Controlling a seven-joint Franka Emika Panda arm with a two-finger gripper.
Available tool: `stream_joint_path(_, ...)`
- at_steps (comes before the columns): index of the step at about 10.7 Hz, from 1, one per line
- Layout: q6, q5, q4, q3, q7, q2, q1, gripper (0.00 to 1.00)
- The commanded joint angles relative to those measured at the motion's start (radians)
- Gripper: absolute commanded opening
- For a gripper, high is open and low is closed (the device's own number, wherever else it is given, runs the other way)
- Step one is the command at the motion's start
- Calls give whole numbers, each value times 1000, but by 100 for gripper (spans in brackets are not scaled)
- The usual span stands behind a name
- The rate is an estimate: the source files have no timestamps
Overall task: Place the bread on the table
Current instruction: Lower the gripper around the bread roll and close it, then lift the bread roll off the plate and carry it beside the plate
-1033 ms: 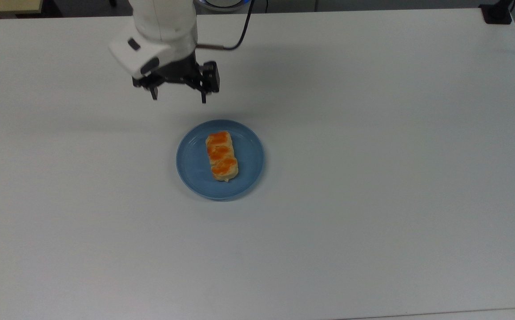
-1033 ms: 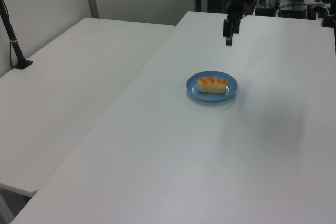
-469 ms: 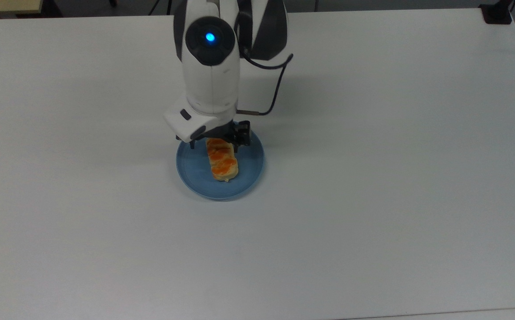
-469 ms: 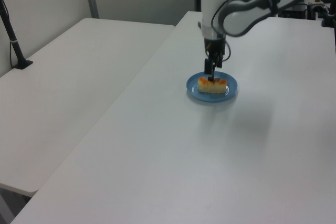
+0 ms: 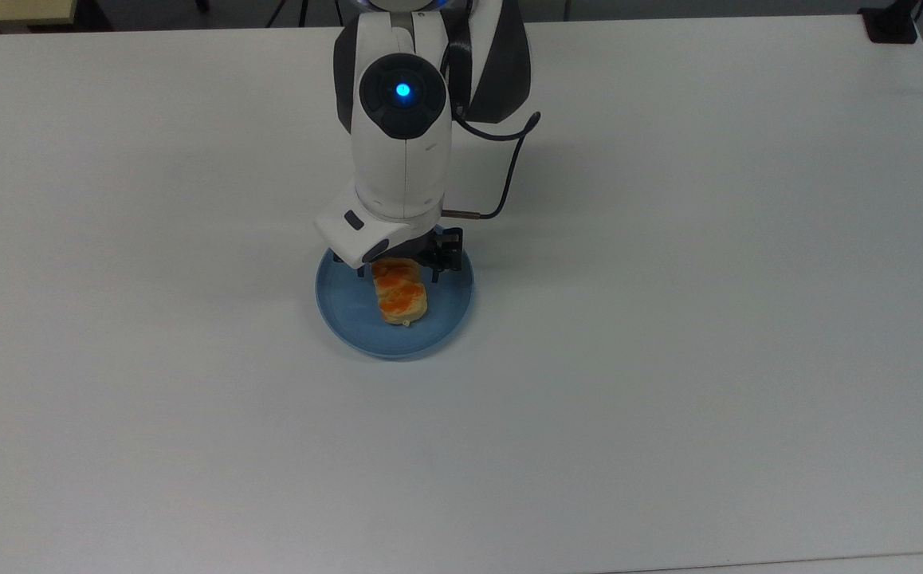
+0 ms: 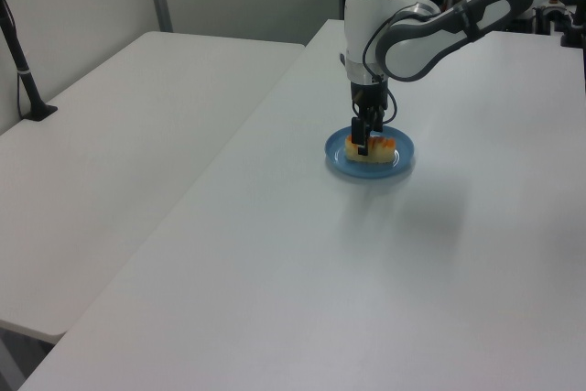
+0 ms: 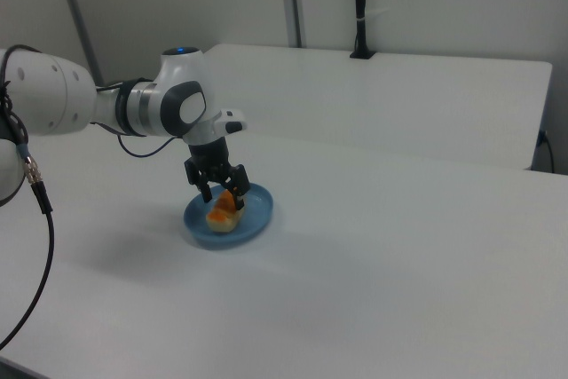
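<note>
The bread (image 5: pixel 402 300), a pale-tan bun with orange-glazed humps, lies on a round blue plate (image 5: pixel 453 307) near the middle of the white table (image 5: pixel 669 335). My gripper (image 5: pixel 400 271) is down over the bun's far end, open, one finger on each side of it. In the right view the gripper (image 7: pixel 223 193) straddles the bread (image 7: pixel 222 213) just above the plate (image 7: pixel 258 217). In the left view the gripper (image 6: pixel 363 141) covers the left end of the bread (image 6: pixel 383 146) on the plate (image 6: pixel 341 157). The hand hides the bun's far end in the top view.
A black cable (image 5: pixel 509 171) loops off the arm's wrist. A black mount (image 5: pixel 890 24) sits at the table's far right corner in the top view. A second white table (image 6: pixel 119 144) with a black post (image 6: pixel 22 66) adjoins on the left view's left.
The arm moved from just behind the plate to over it and came down. Over the last half second the gripper slid a little farther along the bread and lower.
</note>
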Motion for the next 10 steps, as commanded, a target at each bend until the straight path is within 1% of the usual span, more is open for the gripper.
stream_joint_path(1,9,-10,-4,-2,-68,2,-5,84)
stream_joint_path(2,9,-10,-5,-2,-70,9,-4,81)
stream_joint_path(4,9,-12,-4,-2,-70,11,-2,61)
stream_joint_path(5,9,-12,-4,-2,-70,10,-2,54)
stream_joint_path(6,8,-12,-4,-2,-70,9,-2,44)
stream_joint_path(7,-4,-12,-4,-3,-78,-9,-5,35)
stream_joint_path(8,-21,-12,-4,-8,-91,-38,-8,32)
stream_joint_path(9,-82,-13,8,-12,-107,-61,-20,32)
stream_joint_path(10,-122,-13,19,-17,-152,-88,-46,32)
